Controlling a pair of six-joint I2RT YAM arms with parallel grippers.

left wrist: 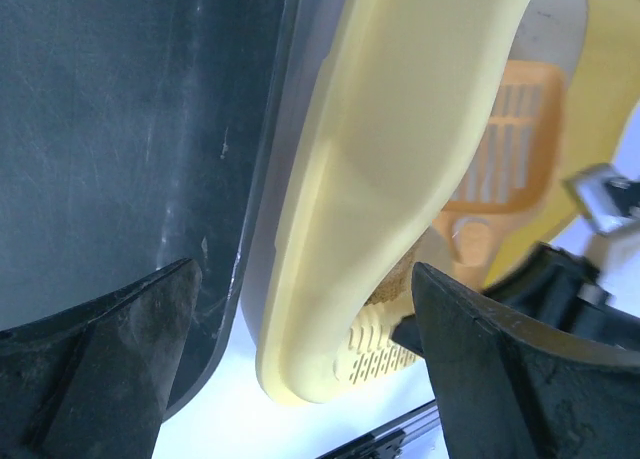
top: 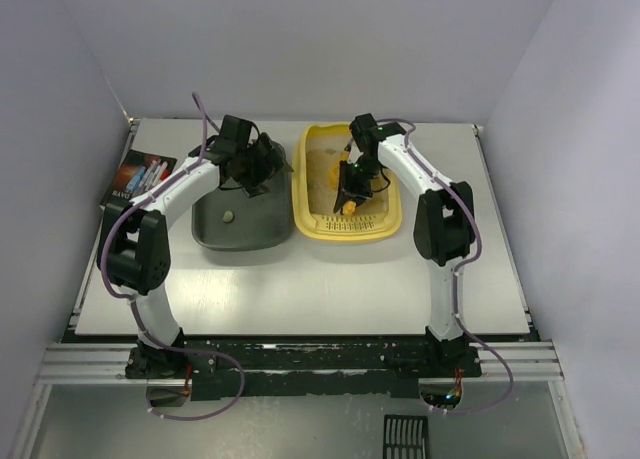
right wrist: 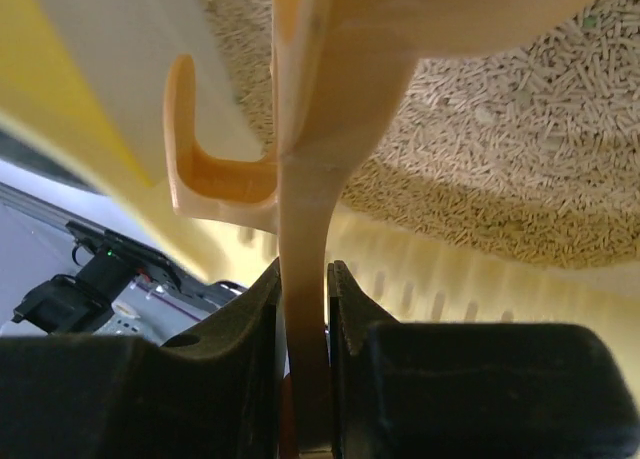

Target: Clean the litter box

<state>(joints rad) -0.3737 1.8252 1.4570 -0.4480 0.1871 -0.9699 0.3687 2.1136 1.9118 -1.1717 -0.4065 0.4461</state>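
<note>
1. The dark rectangular printed card (top: 137, 176) at the left edge of the white surface (top: 300, 289) bears pale lettering and red-and-white graphics. The words are too small to read.
2. No text, brand or number can be read on the yellow rectangular plastic litter box (top: 345, 233), the dark grey-green plastic tray (top: 240, 227), or the orange-yellow slotted plastic scoop (right wrist: 320, 129) clamped in the right end effector (right wrist: 304, 279).

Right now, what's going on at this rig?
The right gripper is shut on the handle of the orange scoop, holding it inside the yellow litter box, over the beige litter near the slotted end. The left gripper is open and holds nothing, positioned where the dark grey tray meets the litter box. A small lump lies in the grey tray.
</note>
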